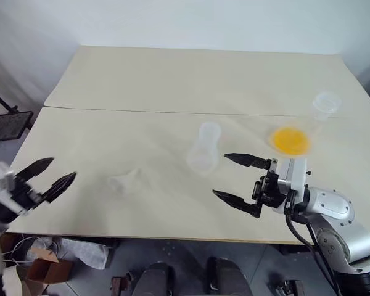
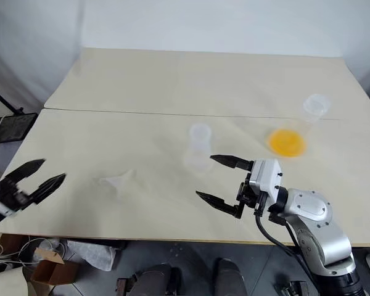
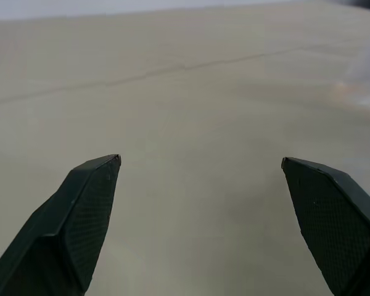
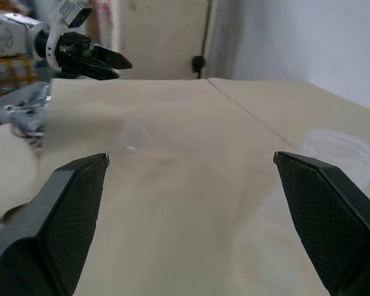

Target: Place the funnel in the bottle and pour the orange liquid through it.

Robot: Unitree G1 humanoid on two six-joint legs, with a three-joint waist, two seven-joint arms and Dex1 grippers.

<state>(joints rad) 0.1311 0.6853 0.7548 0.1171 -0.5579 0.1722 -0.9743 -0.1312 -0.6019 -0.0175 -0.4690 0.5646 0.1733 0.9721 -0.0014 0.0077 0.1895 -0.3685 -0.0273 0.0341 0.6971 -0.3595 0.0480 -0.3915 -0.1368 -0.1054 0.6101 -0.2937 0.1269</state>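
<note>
At nine o'clock the left gripper [image 1: 49, 174] hangs with fingers wide and empty; the funnel [image 1: 124, 180] lies untouched on the tabletop [image 1: 172, 80] just beyond. The bottle [image 1: 205, 148] stands centre. The right gripper [image 1: 235, 179], fingers wide, waits near it, and the orange liquid [image 1: 290, 140] sits at two o'clock — nothing placed or poured.

The right pincer [image 1: 235, 180] has two slim black fingers, each tapering to a sharp point, fixed to a black bracket. Behind that bracket sits a white boxy housing, and behind the housing a rounded silver-grey wrist casing with a circular cap on its side. A black cable loops out just behind the housing and runs along the grey forearm. The left pincer [image 1: 52, 173] carries the same pair of pointed black fingers, mounted on a black block with white casing just behind it. Seen close in the wrist views, the fingers' [image 3: 80, 209] inner faces are dark with a fine cross-hatched texture and bevelled edges.
</note>
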